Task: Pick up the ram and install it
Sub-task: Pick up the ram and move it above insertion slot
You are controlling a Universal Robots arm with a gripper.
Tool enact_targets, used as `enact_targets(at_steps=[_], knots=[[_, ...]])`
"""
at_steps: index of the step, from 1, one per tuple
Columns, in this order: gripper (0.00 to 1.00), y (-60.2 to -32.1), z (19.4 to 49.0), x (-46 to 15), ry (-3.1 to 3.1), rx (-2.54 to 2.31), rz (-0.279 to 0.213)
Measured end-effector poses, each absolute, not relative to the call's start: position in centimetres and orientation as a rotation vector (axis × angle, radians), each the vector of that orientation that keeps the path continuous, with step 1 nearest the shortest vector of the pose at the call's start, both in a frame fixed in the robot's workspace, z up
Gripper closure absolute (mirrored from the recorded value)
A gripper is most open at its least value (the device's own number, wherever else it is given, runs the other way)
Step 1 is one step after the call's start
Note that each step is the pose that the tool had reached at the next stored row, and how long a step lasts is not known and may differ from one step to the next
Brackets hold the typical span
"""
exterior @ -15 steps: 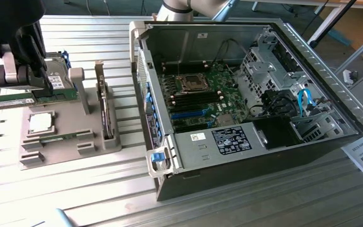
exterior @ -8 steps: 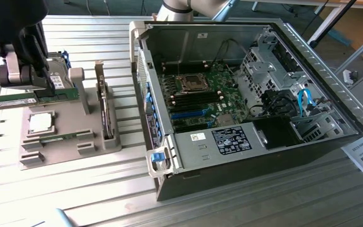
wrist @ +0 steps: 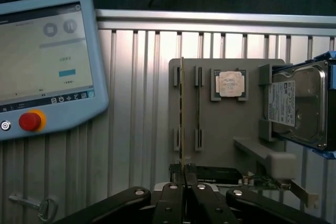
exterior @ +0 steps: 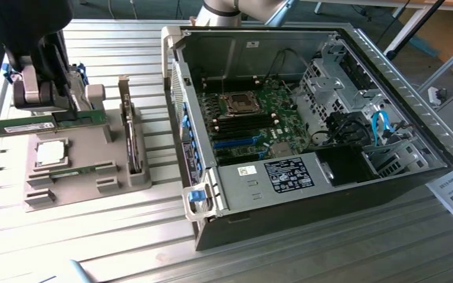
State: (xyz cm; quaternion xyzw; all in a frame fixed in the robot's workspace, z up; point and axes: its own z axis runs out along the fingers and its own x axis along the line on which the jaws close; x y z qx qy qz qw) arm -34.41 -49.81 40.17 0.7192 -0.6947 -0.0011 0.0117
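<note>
The ram [exterior: 18, 126] is a long green stick with a white label, lying level in the air above the grey holder block [exterior: 77, 191] at the exterior view's left. My gripper [exterior: 63, 113] is shut on it near one end. In the wrist view the ram [wrist: 181, 108] shows edge-on as a thin line running out from between my gripper [wrist: 184, 179] fingers, over the holder block [wrist: 226, 129]. A second green stick [exterior: 73, 172] rests in a slot of the holder.
The open computer case [exterior: 384, 65] lies at the exterior view's right, with its motherboard [exterior: 250, 124] and dark memory slots [exterior: 246, 122] exposed. On the holder sit a square silver processor [wrist: 230, 83] and a hard drive [wrist: 296, 108] lying flat. A teach pendant [wrist: 42, 61] lies beside the holder.
</note>
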Motion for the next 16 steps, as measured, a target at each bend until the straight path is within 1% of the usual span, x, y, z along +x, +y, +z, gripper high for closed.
enact_targets(at_steps=[16], knots=[[0.88, -50.2, 40.2, -31.2, -2.161, 2.237, -0.017]])
